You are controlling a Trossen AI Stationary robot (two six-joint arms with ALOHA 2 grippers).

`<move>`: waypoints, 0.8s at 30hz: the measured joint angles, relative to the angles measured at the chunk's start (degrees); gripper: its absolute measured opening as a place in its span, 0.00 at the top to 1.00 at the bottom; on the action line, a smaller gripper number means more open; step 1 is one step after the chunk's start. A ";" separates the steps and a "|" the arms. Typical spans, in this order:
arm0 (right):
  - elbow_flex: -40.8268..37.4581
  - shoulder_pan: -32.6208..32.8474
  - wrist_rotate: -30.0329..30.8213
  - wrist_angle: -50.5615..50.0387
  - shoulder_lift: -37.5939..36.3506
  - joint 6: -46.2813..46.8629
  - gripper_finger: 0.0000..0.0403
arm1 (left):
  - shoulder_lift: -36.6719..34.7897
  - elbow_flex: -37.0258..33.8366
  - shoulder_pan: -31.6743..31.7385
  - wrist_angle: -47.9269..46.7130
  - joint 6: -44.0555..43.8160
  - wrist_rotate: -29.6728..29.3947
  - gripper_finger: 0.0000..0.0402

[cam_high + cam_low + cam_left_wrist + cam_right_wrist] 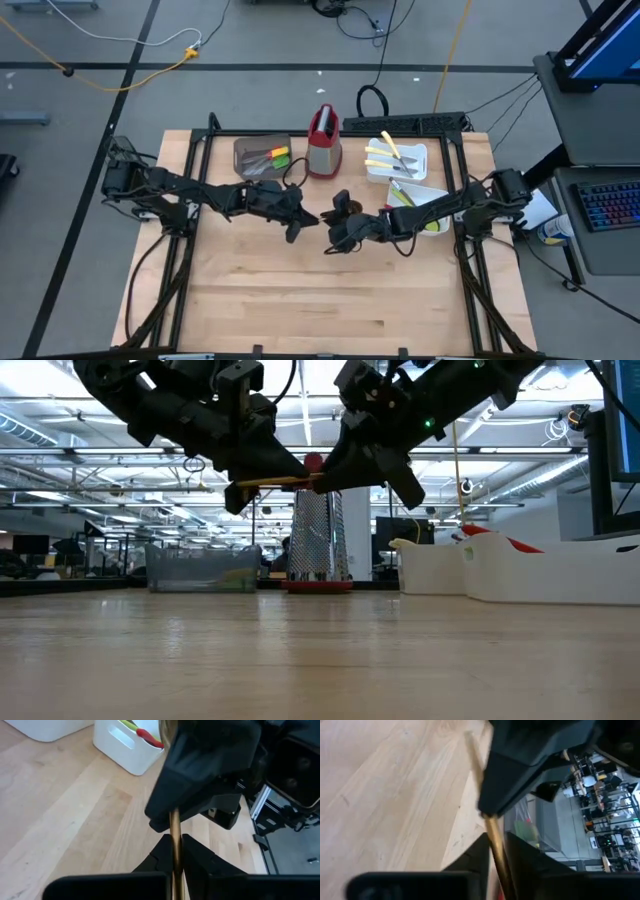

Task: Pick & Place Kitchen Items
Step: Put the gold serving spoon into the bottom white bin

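Gold spoon (285,482): held level above the table's middle, between both grippers.
Left gripper (296,217): clamped on one end of it.
Right gripper (338,222): clamped on the other end.
Brown bin (250,148): orange and green utensils (277,157) inside.
White trays (415,158): yellow-handled knives (384,154) — plus red and green pieces.
Grater (323,140): upright between bin and trays.

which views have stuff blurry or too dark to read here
Both wrist views: the gold long-handled spoon is fairly sharp in the left one, blurred in the right, and the other arm's gripper looms as a dark blur. Low view: left gripper and right gripper are backlit silhouettes against ceiling lights.
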 joint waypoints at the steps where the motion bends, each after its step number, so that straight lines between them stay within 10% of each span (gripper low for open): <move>1: -0.05 0.00 -0.09 -0.16 0.02 -0.02 0.89 | 0.00 0.00 0.00 0.07 0.06 -0.10 0.95; 24: 0.04 3.78 3.83 -18.78 -1.47 27.55 0.96 | 0.04 0.07 -0.23 -1.04 6.45 0.42 0.80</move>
